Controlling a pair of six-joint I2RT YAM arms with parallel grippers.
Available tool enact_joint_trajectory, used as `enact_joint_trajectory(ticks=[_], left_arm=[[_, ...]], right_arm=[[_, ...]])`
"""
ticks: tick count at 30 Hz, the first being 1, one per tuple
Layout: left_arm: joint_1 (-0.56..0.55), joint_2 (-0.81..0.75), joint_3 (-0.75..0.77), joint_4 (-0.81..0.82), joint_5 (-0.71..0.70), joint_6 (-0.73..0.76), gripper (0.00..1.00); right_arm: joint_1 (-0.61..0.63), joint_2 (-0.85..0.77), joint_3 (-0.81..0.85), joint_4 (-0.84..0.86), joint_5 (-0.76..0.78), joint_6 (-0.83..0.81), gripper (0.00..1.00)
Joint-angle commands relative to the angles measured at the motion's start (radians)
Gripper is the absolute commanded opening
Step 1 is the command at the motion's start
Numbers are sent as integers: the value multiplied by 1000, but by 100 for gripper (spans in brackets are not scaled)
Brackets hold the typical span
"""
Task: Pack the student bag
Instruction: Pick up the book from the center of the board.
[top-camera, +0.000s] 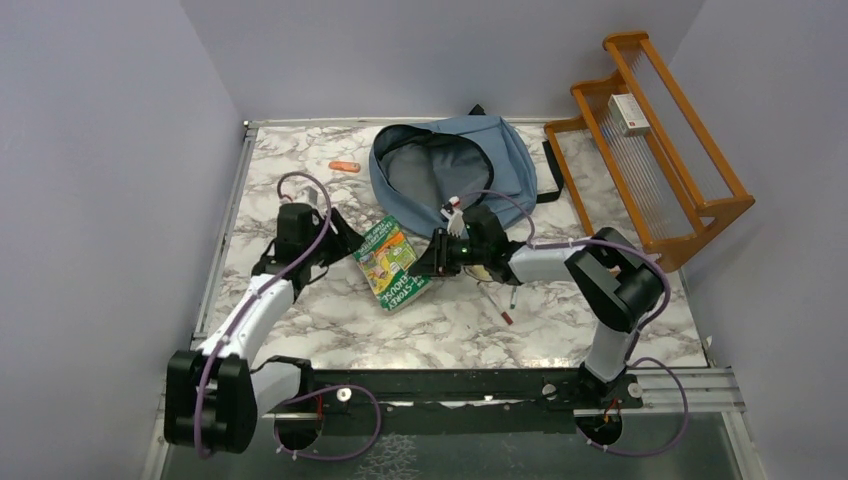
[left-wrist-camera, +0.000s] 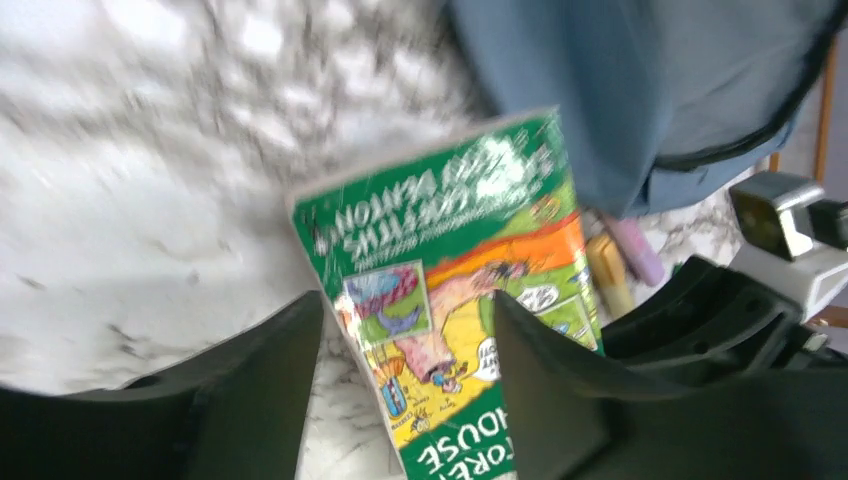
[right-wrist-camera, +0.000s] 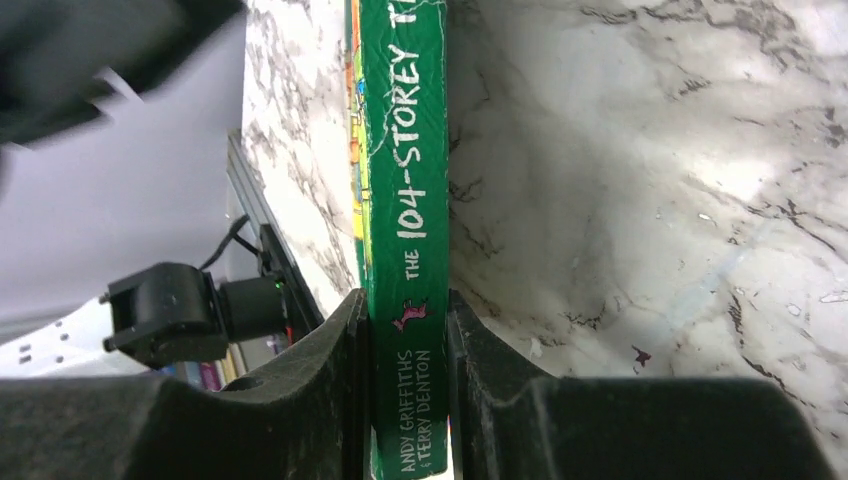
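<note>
Pens (top-camera: 503, 303) loose on surface, just nearer than right gripper.
Mid-surface: right gripper (right-wrist-camera: 408, 310) pinching green book (top-camera: 392, 262) by spine.
Left gripper (left-wrist-camera: 410, 320) spread beside book's other side; no clamp visible.
Student bag (top-camera: 495, 160) beyond, centre of far edge, mouth gaping toward arms.
Step, likely: book into bag.
Next move calls for lifting book clear of left gripper, carrying it to mouth, sliding in without snagging zip rim.

Soft matt cloth student bag (top-camera: 505, 150); glossy paper book (top-camera: 390, 262); polished marble-look table (top-camera: 295, 165); varnished wooden rack (top-camera: 720, 207).
</note>
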Motion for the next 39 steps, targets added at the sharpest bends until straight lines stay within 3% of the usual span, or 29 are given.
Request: enact_joint_trajectory(ticks=[1, 4, 7, 13, 21, 24, 32, 39], left_arm=[[5, -124, 195, -226, -158, 174, 72], [7, -150, 290, -263, -117, 281, 82], [7, -147, 380, -273, 18, 408, 88], [7, -105, 509, -260, 328, 587, 89], [-14, -1, 584, -141, 675, 628, 87], [-42, 59, 639, -166, 713, 693, 86], [-145, 116, 681, -293, 758, 832, 85], [-188, 102, 664, -320, 712, 863, 83]], right_arm=[[7, -101, 77, -218, -41, -252, 11], [2, -181, 116, -348, 4, -378, 5], [-27, -254, 161, -459, -6, -508, 1], [-245, -352, 183, -487, -334, -721, 0], [-352, -331, 333, -794, -606, -1141, 0], [-371, -273, 395, -835, -700, -1217, 1], [-380, -126, 653, -1271, -852, -1574, 0], [-381, -141, 660, -1320, -951, -1630, 0]])
